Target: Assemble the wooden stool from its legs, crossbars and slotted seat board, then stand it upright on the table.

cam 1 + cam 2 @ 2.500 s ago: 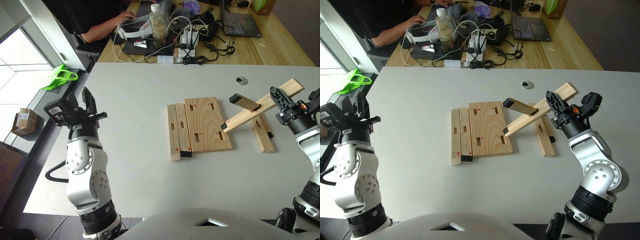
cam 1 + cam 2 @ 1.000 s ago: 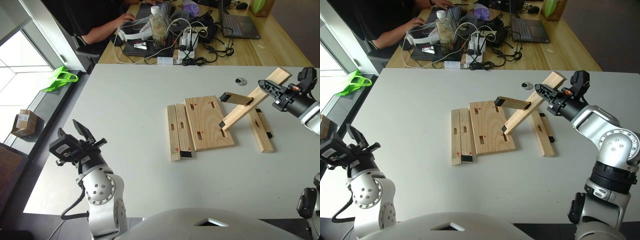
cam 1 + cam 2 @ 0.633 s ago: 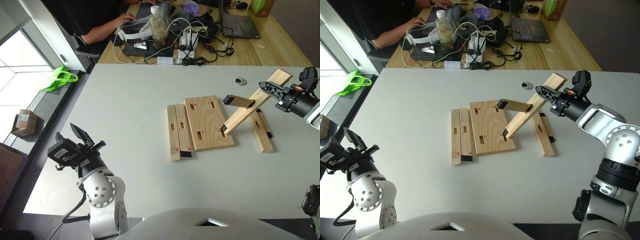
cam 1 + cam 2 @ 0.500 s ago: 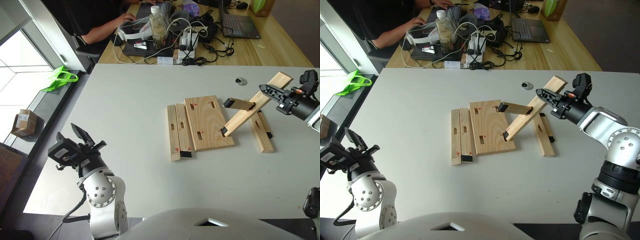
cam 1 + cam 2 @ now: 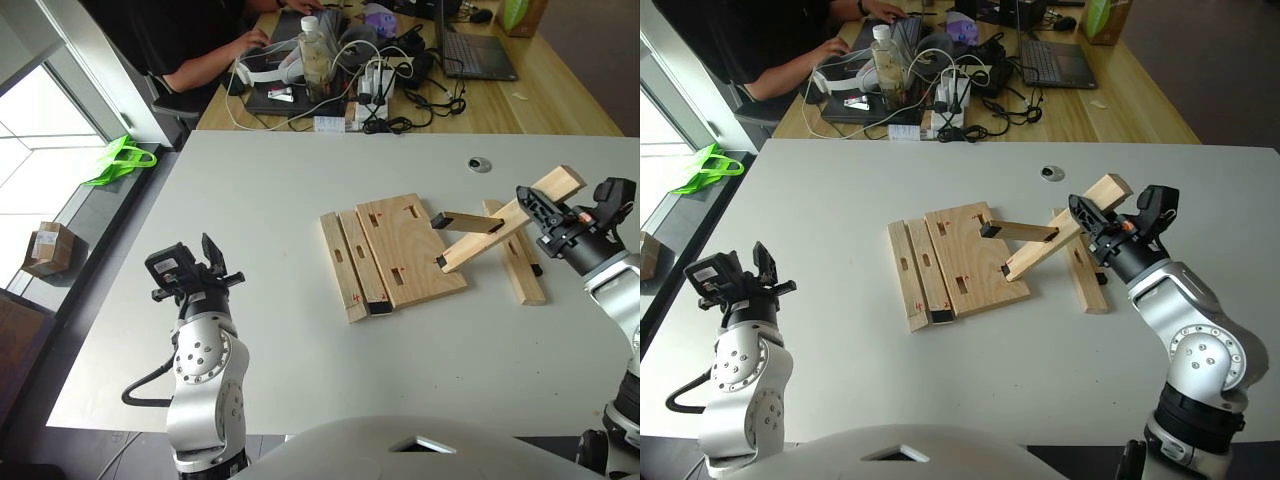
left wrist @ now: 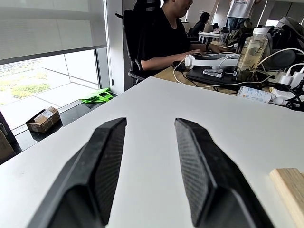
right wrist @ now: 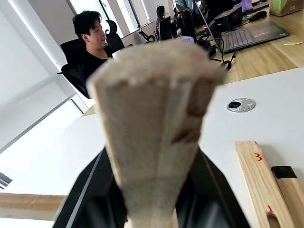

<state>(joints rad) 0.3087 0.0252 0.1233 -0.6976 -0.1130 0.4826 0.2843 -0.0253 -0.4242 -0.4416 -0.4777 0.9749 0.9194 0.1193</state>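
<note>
The slotted seat board (image 5: 410,250) lies flat at the middle of the table, with two wooden legs (image 5: 350,265) side by side against its left edge. My right gripper (image 5: 535,205) is shut on the upper part of a third leg (image 5: 490,232), which slants down to the board's right edge. A crossbar (image 5: 470,222) sticks out of that leg toward the board. In the right wrist view the leg's end (image 7: 156,118) stands close between the dark fingers. Another leg (image 5: 520,265) lies flat under the held one. My left gripper (image 5: 190,268) hovers open over the table's left part, fingers (image 6: 104,156) apart.
A round cable grommet (image 5: 481,164) sits in the table behind the parts. Beyond the far edge is a wooden desk (image 5: 560,90) with laptops, cables and a bottle, where a person sits. The table's left edge (image 5: 100,300) runs close to my left gripper.
My left gripper has swung inward and down over the table's left part. My right gripper has sunk a little with the leg, whose low end stays at the board's right edge.
</note>
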